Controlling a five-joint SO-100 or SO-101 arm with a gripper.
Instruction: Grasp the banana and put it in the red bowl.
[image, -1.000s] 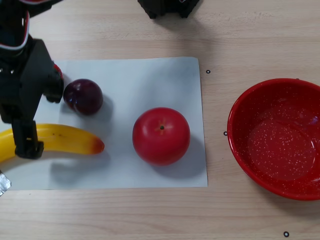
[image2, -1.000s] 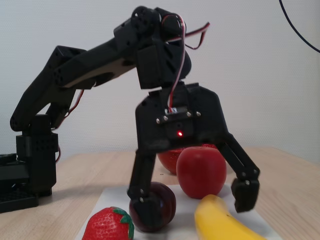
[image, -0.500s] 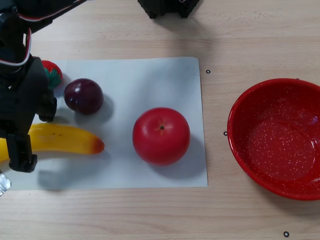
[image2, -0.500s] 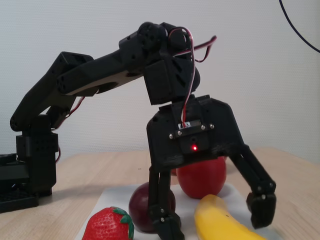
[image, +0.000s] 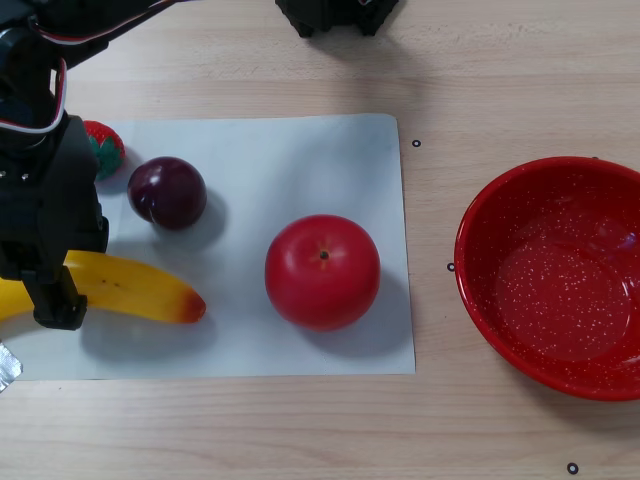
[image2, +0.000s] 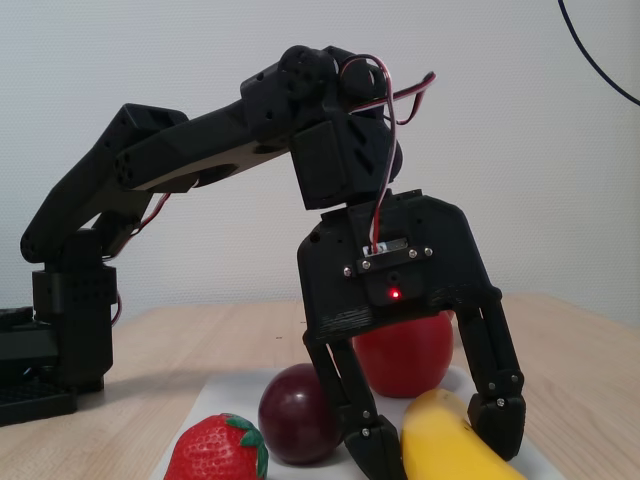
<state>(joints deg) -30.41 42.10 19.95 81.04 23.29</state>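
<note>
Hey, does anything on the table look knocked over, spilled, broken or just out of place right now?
Nothing stands out. The banana, plum, apple and strawberry sit intact on the white sheet; the red bowl stands upright and empty. The gripper straddles the banana.

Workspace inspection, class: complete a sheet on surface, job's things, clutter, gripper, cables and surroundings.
Surface: wooden table with white sheet.
Job's things: banana on the sheet; red bowl empty, off the sheet.
Clutter: apple, plum, strawberry.
Gripper: gripper astride the banana, fingers against its sides.
Cables: red and white wires at the wrist.
Surroundings: plain wall.
</note>
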